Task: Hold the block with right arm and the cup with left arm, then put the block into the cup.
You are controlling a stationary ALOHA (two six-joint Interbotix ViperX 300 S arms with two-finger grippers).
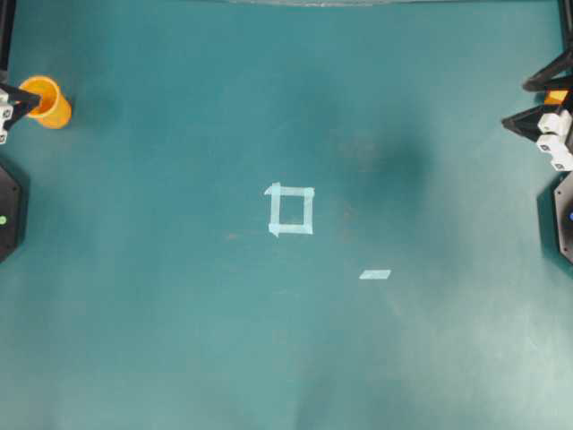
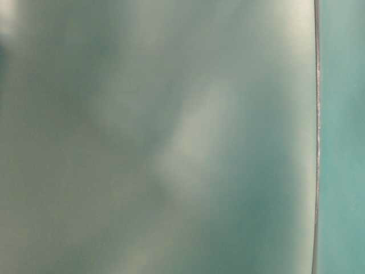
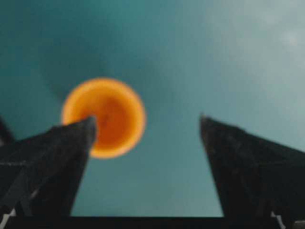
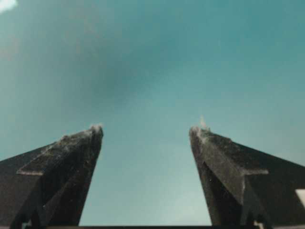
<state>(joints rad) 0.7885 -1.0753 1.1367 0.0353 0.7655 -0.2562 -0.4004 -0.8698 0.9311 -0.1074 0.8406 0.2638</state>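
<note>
At the far left edge of the overhead view, the cup (image 1: 47, 100) stands on the teal table (image 1: 179, 340), toward the table's far end: a small, round, bright orange plastic vessel with smooth, slightly tapered walls and an open mouth. The left gripper (image 1: 7, 106) sits at that same edge just beside the cup; whether a fingertip touches the rim cannot be told from above. In the left wrist view the cup (image 3: 103, 117) appears as a blurred orange disc with a paler rim, partly overlapped by the tip of one black finger, while the left gripper (image 3: 147, 124) stands wide apart and holds nothing. The table surface is a matte, uniform teal sheet. Near its centre lies a square outline of pale tape (image 1: 291, 210), flat and slightly uneven at the corners, and to its right and nearer the camera a single short tape strip (image 1: 375, 274). At the far right edge, the right gripper (image 1: 548, 109) shows black wedge-shaped fingers and white blocky parts, with a small orange piece between them. In the right wrist view the right gripper (image 4: 145, 131) is spread wide over bare table, its tapered black finger tips fuzzy and worn. The table-level view is a blurred grey-green surface.
</note>
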